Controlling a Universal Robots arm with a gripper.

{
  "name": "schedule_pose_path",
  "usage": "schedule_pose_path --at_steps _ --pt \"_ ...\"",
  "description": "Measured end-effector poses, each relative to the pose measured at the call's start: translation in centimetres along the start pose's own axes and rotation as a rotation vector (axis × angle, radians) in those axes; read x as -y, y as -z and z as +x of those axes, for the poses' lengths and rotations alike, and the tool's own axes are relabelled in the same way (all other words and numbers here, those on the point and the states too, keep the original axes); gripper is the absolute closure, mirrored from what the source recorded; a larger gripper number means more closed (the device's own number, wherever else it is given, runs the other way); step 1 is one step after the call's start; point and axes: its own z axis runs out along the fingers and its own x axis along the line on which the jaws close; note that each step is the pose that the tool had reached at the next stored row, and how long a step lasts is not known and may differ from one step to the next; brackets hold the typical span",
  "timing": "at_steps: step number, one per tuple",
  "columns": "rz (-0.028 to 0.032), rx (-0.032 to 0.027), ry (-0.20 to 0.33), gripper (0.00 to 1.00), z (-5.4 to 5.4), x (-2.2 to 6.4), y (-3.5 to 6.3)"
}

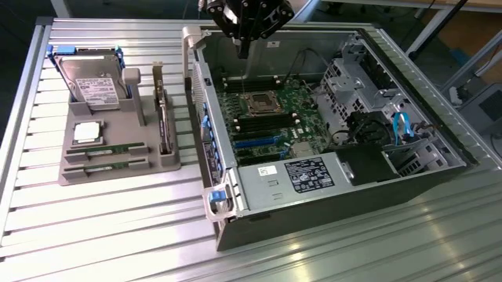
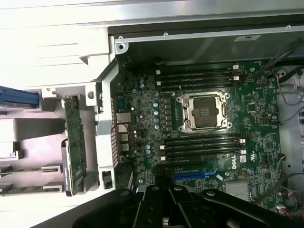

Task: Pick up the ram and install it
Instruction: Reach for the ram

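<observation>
Two ram sticks, thin and green, lie side by side in the front slots of a grey holder: one [image 1: 106, 151] behind the other [image 1: 104, 168]. In the wrist view their ends [image 2: 29, 169] [image 2: 28, 190] appear beside the case. My gripper [image 1: 244, 53] [image 2: 164, 209] hangs above the far end of the open computer case, over the motherboard [image 1: 263, 117], far from the sticks. Dark memory slots [image 2: 197, 76] [image 2: 204, 142] run on both sides of the open processor socket [image 2: 204, 111].
The grey holder [image 1: 117, 170] also carries a hard drive [image 1: 93, 79], a square silver processor chip [image 1: 86, 132] and an upright dark expansion card [image 1: 163, 123]. The case's drive cage [image 1: 353, 88], cables and power supply [image 1: 314, 173] crowd the exterior view's right. A ribbed metal table [image 1: 117, 235] lies underneath.
</observation>
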Motion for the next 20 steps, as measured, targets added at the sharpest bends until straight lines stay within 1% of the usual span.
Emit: schedule_pose_path --at_steps 5,7,10,20 --pt "-0.0001 0.0000 0.000 0.89 1.5 0.11 0.04" --pt "-0.0001 0.0001 0.000 0.89 2.5 0.19 0.06" --pt "0.0000 0.0000 0.000 0.89 3.6 0.28 0.10" --pt "-0.0001 0.0000 0.000 0.89 5.8 0.45 0.15"
